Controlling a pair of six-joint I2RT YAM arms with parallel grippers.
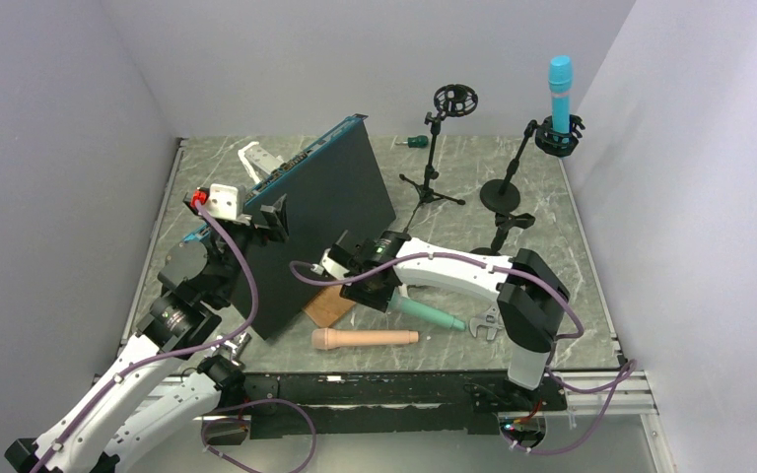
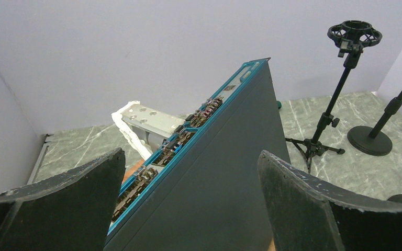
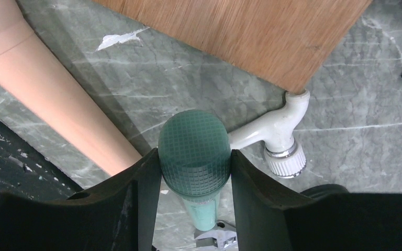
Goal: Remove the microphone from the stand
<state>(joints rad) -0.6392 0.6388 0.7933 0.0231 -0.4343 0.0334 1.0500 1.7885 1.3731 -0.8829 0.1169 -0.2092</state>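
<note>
Right gripper [image 3: 194, 158] is pinched tight on the mesh head of the green microphone [image 3: 193, 146], one finger pressed on each side and no gap showing. It sits low over the bench [image 1: 552, 256] near centre. The mic's handle slants away toward 4 o'clock and ends close to a wrench [image 1: 483, 325]; can't tell if the tail touches the bench. Under the gripper, a peach microphone [image 1: 365, 338] lies flat at 6 o'clock. A wooden board [image 3: 230, 31] is at 12 o'clock in the wrist view, with a white pipe fitting [image 3: 277, 133] touching its corner. Left gripper [image 2: 191, 157] is spread wide and holds nothing. Its fingers straddle the raised edge of a dark panel [image 2: 214, 172] tilted up at 10 o'clock on the bench; can't tell if they touch it. The blue microphone [image 1: 560, 84] stands upright in the clip of the round-base stand [image 1: 501, 195] at 1 o'clock, well apart from both grippers. The tripod stand [image 1: 432, 168] at 12 o'clock carries a shock mount [image 1: 454, 100] with no mic in it.
</note>
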